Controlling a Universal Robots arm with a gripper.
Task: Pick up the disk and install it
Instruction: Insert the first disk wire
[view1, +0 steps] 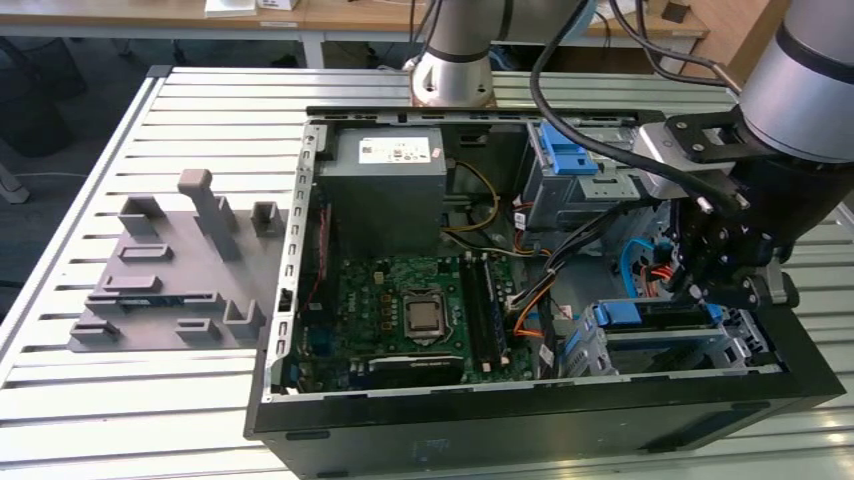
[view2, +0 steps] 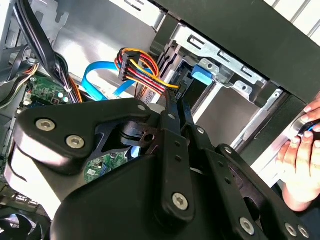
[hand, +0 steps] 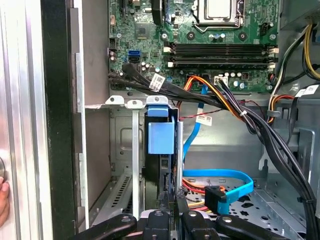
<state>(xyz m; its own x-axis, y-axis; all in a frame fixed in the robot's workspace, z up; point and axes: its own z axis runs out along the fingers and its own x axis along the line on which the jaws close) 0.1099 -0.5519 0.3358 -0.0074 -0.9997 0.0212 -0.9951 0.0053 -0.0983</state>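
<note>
One arm reaches into an open computer case lying on a slatted tabletop, with the claw down at the drive bay on the exterior view's right. The claw's black fingers are drawn narrow, nearly together, in the first wrist view, and the disk stands on edge directly ahead of their tips, sitting in the silver cage with its blue plastic rail tab facing out; whether the tips actually touch or pinch the disk cannot be told. In the exterior view the disk lies just below the claw, blue rail showing along its top. The motherboard sits off to the side of the claw, and a grey power supply box is farther off. A flat blue data cable and a bundle of coloured wires run just beside the claw. A person's hand is beyond the outer case wall, away from the claw. A grey plastic fixture stands well apart on the tabletop.
</note>
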